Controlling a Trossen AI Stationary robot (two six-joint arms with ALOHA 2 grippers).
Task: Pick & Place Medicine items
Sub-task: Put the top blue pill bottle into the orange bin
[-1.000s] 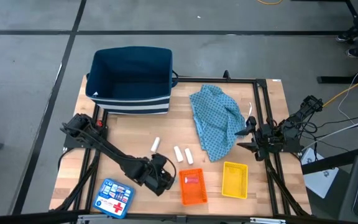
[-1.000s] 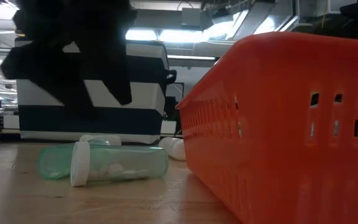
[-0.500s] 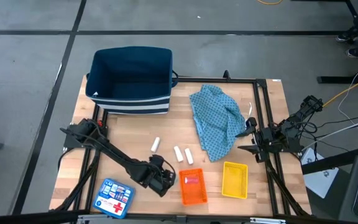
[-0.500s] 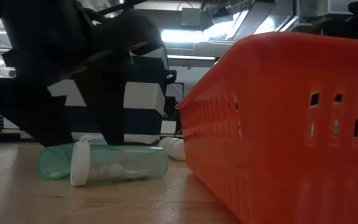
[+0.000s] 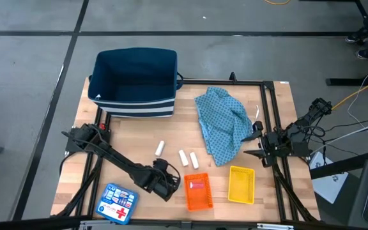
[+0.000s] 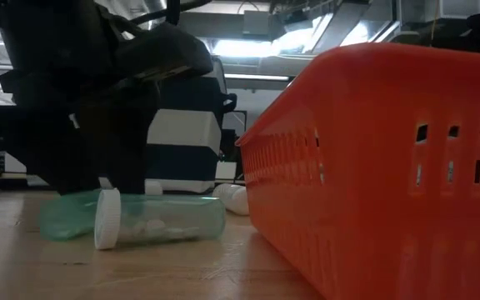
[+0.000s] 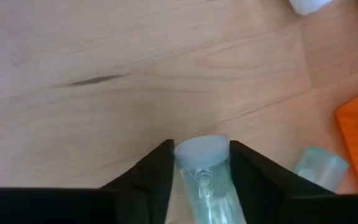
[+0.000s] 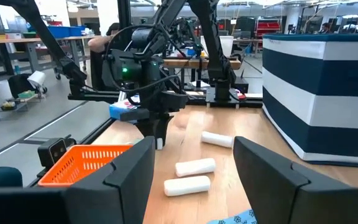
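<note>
Wooden tabletop (image 5: 126,137) carries the work, with the navy striped bin (image 5: 135,83) at its far edge. Subject item: a pale green vial (image 6: 140,221) lying on its side, white cap at one end, just beside the orange tray (image 6: 390,167). In the left wrist view the vial (image 7: 204,171) runs lengthwise between the left gripper's fingers (image 7: 148,177), its capped end pointing forward, long axis in line with the gripper. The left gripper (image 5: 165,186) sits down over it; jaws appear pressed against both flanks, so judged as grasping the vial. Three white sticks (image 5: 184,156) lie farther up the table, untouched. The right gripper (image 5: 257,145) waits well apart near the patterned cloth (image 5: 225,124), fingers parted and empty. The left arm is plainly nearer.
</note>
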